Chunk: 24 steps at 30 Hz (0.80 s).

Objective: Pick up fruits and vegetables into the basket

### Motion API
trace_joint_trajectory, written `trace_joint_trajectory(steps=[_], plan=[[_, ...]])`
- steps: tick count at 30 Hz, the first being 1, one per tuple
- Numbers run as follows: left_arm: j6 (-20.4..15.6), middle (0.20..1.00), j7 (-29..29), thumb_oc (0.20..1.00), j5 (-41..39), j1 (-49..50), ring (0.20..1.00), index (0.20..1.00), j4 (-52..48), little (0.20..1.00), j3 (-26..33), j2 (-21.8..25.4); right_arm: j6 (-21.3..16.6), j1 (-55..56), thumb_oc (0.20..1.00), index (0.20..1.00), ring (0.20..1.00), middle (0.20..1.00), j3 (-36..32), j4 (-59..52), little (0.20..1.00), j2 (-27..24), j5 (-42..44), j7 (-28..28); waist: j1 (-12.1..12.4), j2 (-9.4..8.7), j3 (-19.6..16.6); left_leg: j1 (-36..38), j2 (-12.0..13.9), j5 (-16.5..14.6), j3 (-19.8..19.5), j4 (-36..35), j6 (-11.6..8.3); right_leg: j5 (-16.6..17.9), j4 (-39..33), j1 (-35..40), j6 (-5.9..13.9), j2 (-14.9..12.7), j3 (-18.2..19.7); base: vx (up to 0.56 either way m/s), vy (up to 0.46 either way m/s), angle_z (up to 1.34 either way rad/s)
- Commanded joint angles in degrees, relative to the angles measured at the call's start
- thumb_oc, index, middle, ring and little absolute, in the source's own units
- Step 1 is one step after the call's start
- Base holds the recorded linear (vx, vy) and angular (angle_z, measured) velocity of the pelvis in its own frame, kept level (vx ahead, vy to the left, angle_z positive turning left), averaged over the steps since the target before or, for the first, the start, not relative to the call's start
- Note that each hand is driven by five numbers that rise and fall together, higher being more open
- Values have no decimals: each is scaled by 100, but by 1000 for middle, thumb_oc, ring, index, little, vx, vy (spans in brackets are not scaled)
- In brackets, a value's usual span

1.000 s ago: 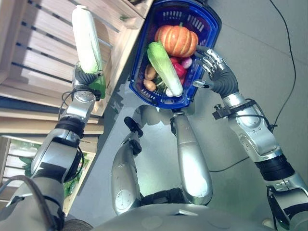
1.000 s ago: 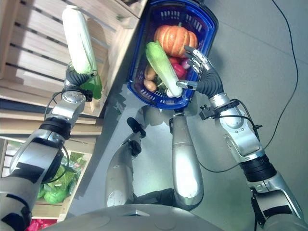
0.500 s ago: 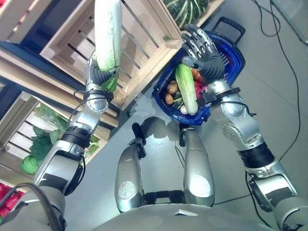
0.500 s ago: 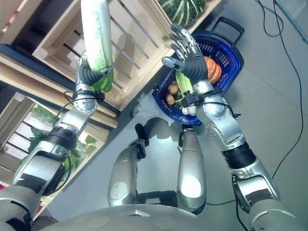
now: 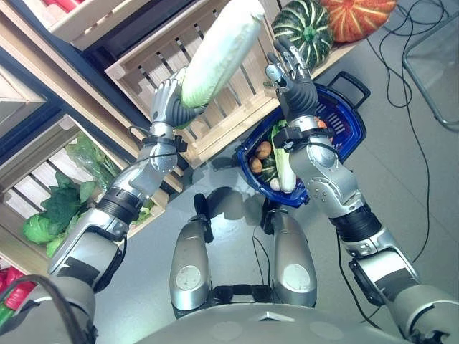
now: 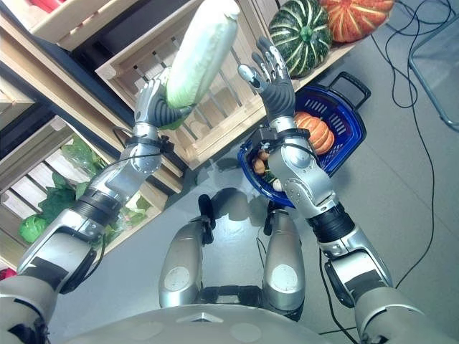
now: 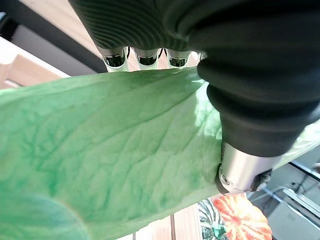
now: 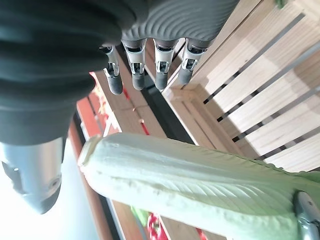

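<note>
My left hand (image 5: 171, 106) is raised in front of the wooden crates and shut on the leafy end of a long pale-green cabbage (image 5: 219, 51), which slants up to the right. In the left wrist view its green leaf (image 7: 100, 165) lies under my fingers (image 7: 137, 56). My right hand (image 5: 292, 80) is raised open just right of the cabbage's white end (image 8: 165, 175), apart from it. Below, the blue basket (image 5: 349, 129) stands on the floor with a second cabbage (image 5: 285, 161), an orange pumpkin (image 6: 315, 129) and small potatoes (image 5: 263, 150) inside.
Slatted wooden crates (image 5: 158, 54) fill the upper left. A green striped squash (image 5: 305, 29) and an orange pumpkin (image 5: 355, 14) lie on a shelf at the top right. Leafy greens (image 5: 54, 211) sit in a lower crate at the left. Grey floor spreads to the right.
The camera has tilted up further. My left hand has tipped the cabbage from upright to slanting right. My right hand has risen from the basket to beside the cabbage's top end.
</note>
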Motion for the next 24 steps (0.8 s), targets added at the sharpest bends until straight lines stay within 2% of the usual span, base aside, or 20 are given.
trace_joint_trajectory(steps=[1, 7, 12, 18, 20, 24], plan=[[-96, 200, 41, 200, 496, -64, 200, 200, -694, 200, -220, 124, -377, -176, 1000, 1000, 1000, 1000, 102, 7, 1000, 301, 229, -57, -24, -199, -709, 154, -175, -832, 306, 479, 203, 274, -799, 489, 320, -122, 78, 30, -7, 10], [43, 200, -80, 200, 992, -98, 200, 200, -931, 200, -428, 187, -150, -196, 1000, 1000, 1000, 1000, 226, 80, 1000, 306, 591, 134, 30, -222, -768, 241, -183, -887, 271, 471, 213, 280, -861, 609, 348, -147, 59, 44, -3, 4], [18, 200, -274, 200, 1199, -135, 200, 200, -1032, 200, -573, 181, -35, -191, 1000, 1000, 1000, 1000, 328, 223, 1000, 378, 963, 273, 74, -239, -797, 260, -186, -915, 256, 488, 216, 284, -888, 665, 371, -162, 30, 8, -4, 0], [-19, 200, -865, 200, 1154, -264, 200, 200, -1200, 200, -755, 112, 49, -356, 1000, 1000, 1000, 1000, 506, 228, 1000, 424, 1098, 1205, 129, -249, -793, 254, -198, -919, 205, 466, 221, 282, -894, 669, 393, -168, -4, -4, -10, 3], [-29, 200, -1107, 200, 1264, -284, 200, 200, -1326, 200, -839, 136, 206, -475, 1000, 1000, 1000, 1000, 633, 32, 1000, 323, 993, 1601, 156, -257, -782, 236, -197, -929, 177, 491, 215, 281, -873, 649, 411, -177, -5, -13, -15, 1], [-70, 200, -1193, 200, 1618, -298, 200, 200, -1446, 200, -924, 211, 296, -610, 1000, 1000, 1000, 1000, 725, -68, 1000, 190, 957, 1523, 189, -277, -787, 250, -192, -932, 169, 475, 215, 296, -901, 667, 439, -188, -24, 0, 0, 0]])
